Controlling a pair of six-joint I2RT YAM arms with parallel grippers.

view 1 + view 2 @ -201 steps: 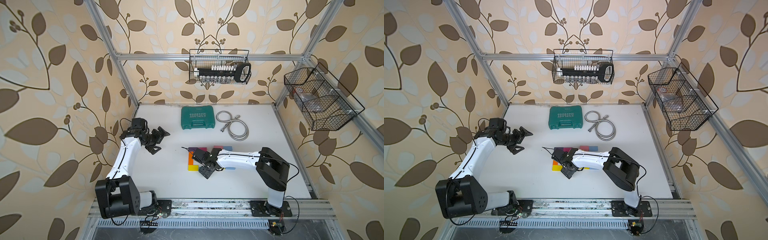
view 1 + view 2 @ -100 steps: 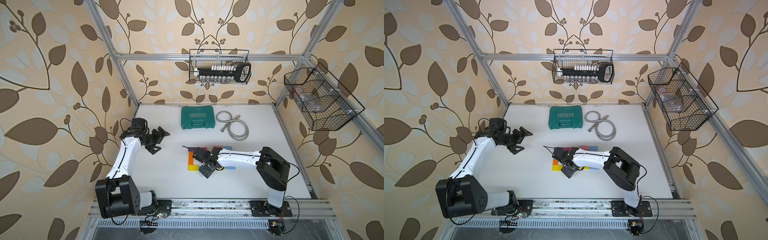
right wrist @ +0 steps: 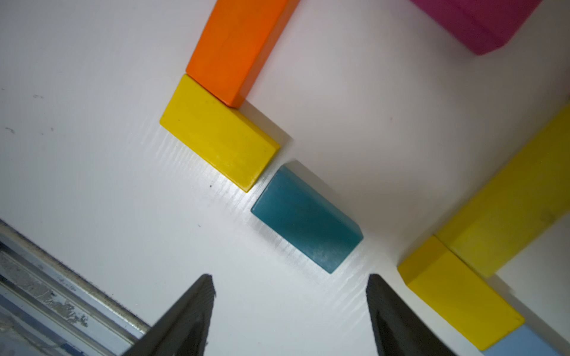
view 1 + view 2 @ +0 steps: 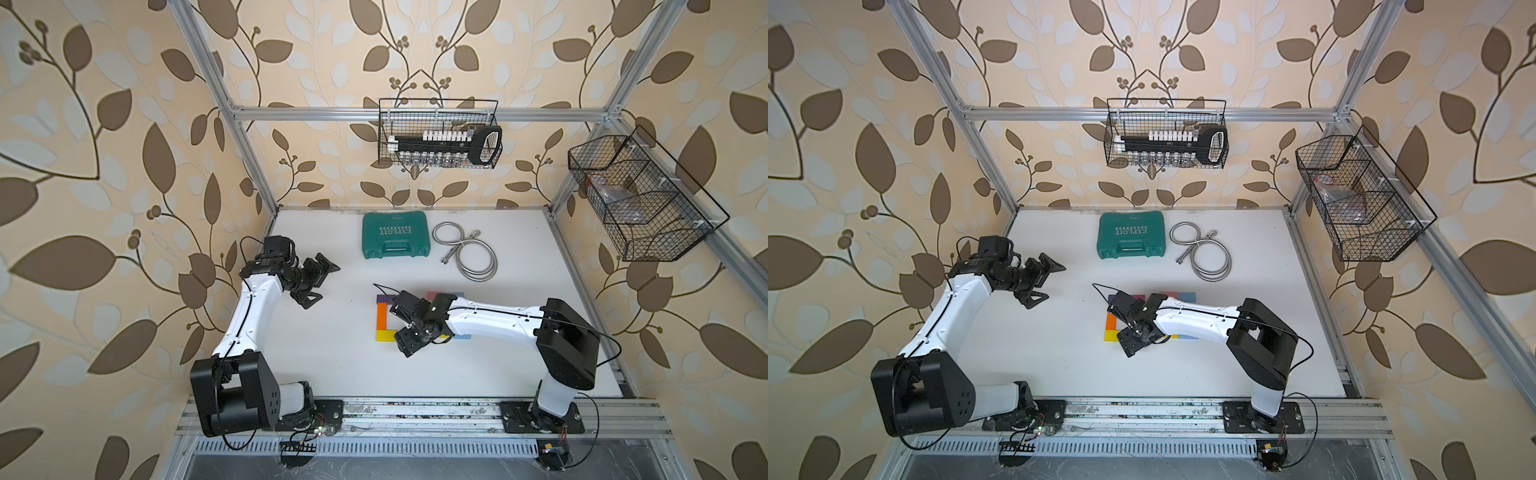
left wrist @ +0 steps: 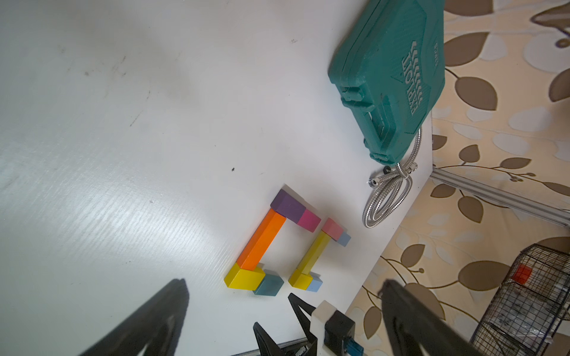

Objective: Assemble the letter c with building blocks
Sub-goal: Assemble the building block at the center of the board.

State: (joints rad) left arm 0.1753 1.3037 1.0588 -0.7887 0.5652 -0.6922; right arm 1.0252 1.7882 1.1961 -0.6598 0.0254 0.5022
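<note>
Colour rundown for you: there's an orange block (image 5: 261, 239), a purple block (image 5: 288, 205), a magenta block (image 5: 309, 220), a short yellow block (image 5: 243, 277) and a dull teal block (image 5: 269, 285). You've also got a long yellow block (image 5: 313, 252), a pink block (image 5: 332, 228) and what looks like a light blue block (image 5: 344, 239), though it's tiny there. The tool case (image 4: 395, 235) is teal-green with pale lettering, the hose (image 4: 465, 253) silver, the table (image 4: 340, 365) white. The wallpaper (image 4: 104, 174) is beige with brown and pale leaves, and the wire basket (image 4: 384, 124) is black.

Bright, even light casts soft shadows and a sheen on the white table (image 5: 160, 222); top-view edges bow.
</note>
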